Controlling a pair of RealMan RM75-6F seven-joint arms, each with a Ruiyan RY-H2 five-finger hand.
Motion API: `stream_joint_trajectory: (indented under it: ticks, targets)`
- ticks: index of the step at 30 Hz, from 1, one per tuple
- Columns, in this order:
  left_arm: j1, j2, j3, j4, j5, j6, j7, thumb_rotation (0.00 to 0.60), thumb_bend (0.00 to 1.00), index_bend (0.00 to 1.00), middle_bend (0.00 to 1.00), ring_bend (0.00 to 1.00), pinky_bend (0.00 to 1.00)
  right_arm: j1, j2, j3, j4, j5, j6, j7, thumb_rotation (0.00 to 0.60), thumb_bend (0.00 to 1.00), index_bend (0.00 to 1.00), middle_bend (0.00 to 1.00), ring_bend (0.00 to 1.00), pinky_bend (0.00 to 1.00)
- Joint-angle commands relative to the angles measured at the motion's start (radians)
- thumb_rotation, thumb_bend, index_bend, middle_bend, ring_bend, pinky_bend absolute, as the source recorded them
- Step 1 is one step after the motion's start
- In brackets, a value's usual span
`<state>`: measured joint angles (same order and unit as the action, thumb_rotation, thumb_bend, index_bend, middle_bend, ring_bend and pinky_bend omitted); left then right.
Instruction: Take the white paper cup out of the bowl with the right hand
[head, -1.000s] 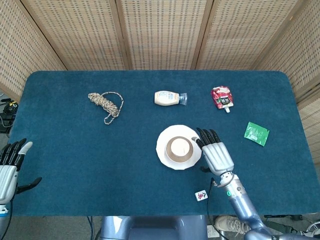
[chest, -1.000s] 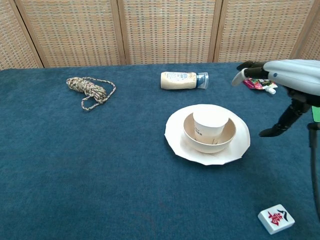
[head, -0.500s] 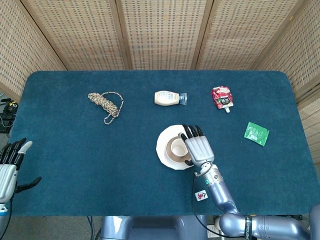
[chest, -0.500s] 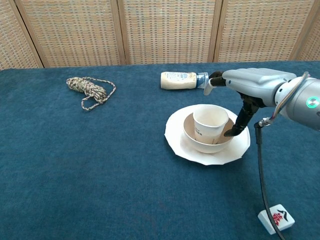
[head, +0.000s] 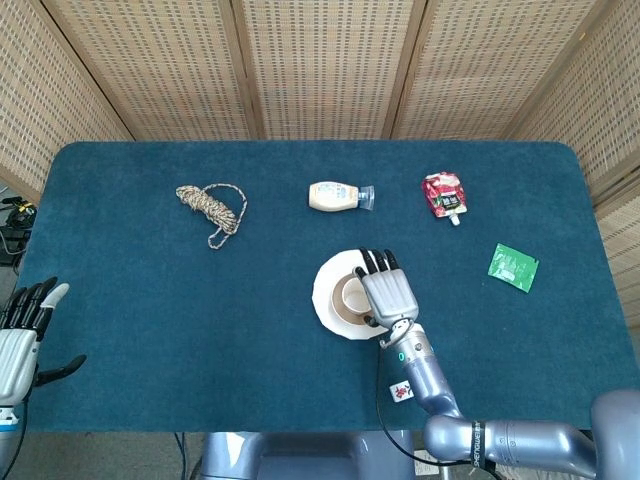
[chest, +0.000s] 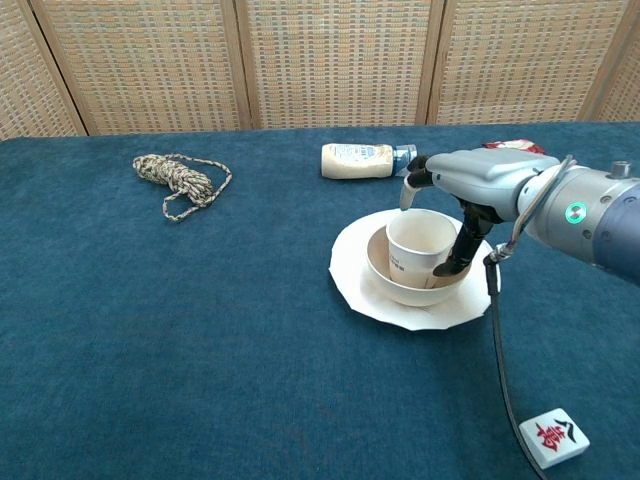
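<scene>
The white paper cup stands upright inside a cream bowl, which sits on a white plate. In the head view, part of the cup shows left of my right hand. My right hand hovers over the cup's right side. Its fingers stretch out above the far rim. The thumb hangs down inside the bowl against the cup's right wall, and nothing is held. My left hand stays open at the table's near left edge, above the cloth.
A coiled rope lies at the back left. A mayonnaise bottle lies behind the plate, and a red pouch is at the back right. A green packet is at the right. A mahjong tile sits near the front edge.
My right hand moved left from beside the plate to above the cup, and its thumb came down into the bowl at the cup's right side. The left hand stayed put.
</scene>
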<state>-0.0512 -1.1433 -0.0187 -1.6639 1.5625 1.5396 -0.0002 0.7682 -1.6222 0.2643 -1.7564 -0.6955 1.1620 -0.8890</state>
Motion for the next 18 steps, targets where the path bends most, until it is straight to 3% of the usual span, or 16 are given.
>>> stream_joint_trajectory:
  ticks: [1,8,18]
  targets:
    - [0.000,0.000,-0.001,0.000,-0.002,-0.001,-0.002,0.600,0.03,0.00,0.00,0.00,0.00,0.007,-0.008,-0.007,0.005,-0.006,0.006,0.006,0.600,0.37,0.35,0.01,0.00,0.04]
    - [-0.001,0.001,-0.001,0.002,-0.003,0.000,-0.006,0.600,0.03,0.00,0.00,0.00,0.00,0.019,-0.021,-0.009,-0.011,-0.056,0.053,0.029,0.600,0.38,0.45,0.06,0.00,0.06]
    - [0.000,0.001,-0.001,0.002,-0.003,0.002,-0.005,0.600,0.03,0.00,0.00,0.00,0.00,0.001,0.099,0.036,-0.142,-0.106,0.154,0.036,0.600,0.37,0.45,0.07,0.00,0.07]
